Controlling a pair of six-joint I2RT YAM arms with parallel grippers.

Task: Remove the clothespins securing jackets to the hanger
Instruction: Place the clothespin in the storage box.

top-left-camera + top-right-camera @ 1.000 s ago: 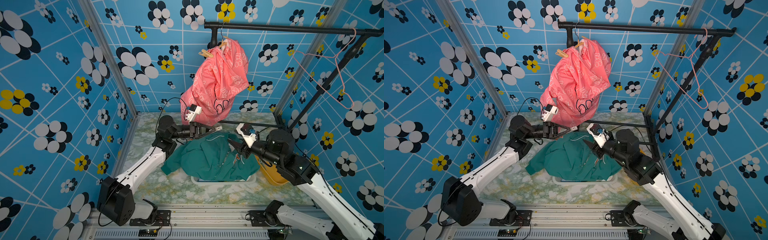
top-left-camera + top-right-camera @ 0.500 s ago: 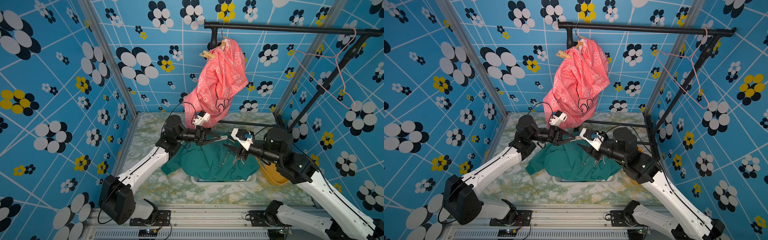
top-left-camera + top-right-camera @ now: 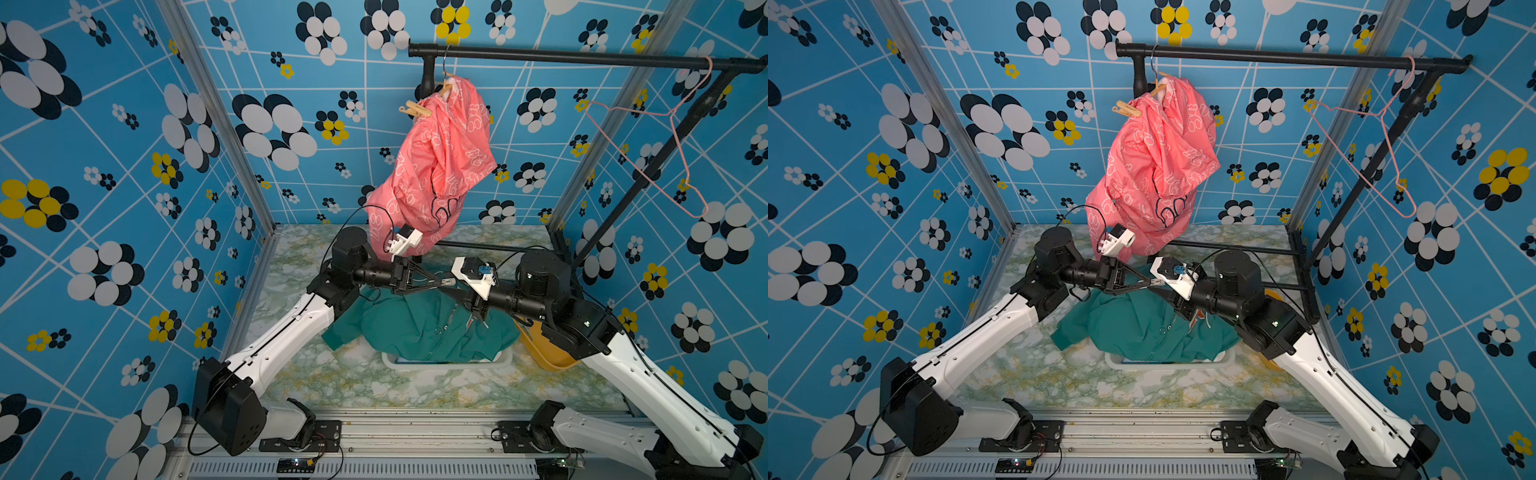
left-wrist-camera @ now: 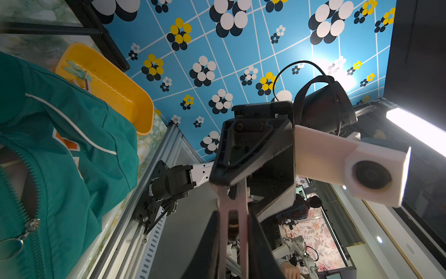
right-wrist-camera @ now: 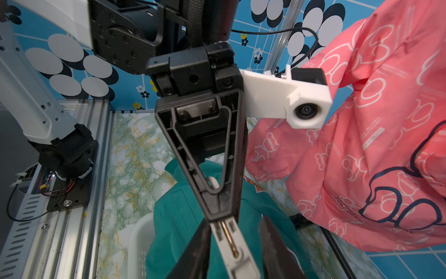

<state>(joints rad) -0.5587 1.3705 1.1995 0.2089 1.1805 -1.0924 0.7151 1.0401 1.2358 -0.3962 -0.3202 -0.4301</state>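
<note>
My left gripper point(image 3: 440, 284) is shut on a whitish-grey clothespin point(image 3: 448, 282), held out over the teal jacket point(image 3: 415, 328). My right gripper point(image 5: 237, 241) meets it head-on. The clothespin point(image 5: 231, 246) lies between the right fingers: one finger touches it, the other stands off with a gap. From the left wrist, the clothespin point(image 4: 233, 212) runs from my left fingertips into the right gripper. The pink jacket point(image 3: 440, 166) hangs on its hanger point(image 3: 445, 58) with two tan clothespins point(image 3: 415, 110) near the top.
The teal jacket is draped over a white basket point(image 3: 449, 365). A yellow tray point(image 4: 108, 84) at the right holds a pale green clothespin point(image 4: 77, 70). An empty pink hanger point(image 3: 665, 145) hangs on the black rail point(image 3: 582, 58). Patterned walls close in all round.
My left gripper carried the clothespin rightward from below the pink jacket. My right gripper came left to meet it, and its jaws narrowed round the clothespin.
</note>
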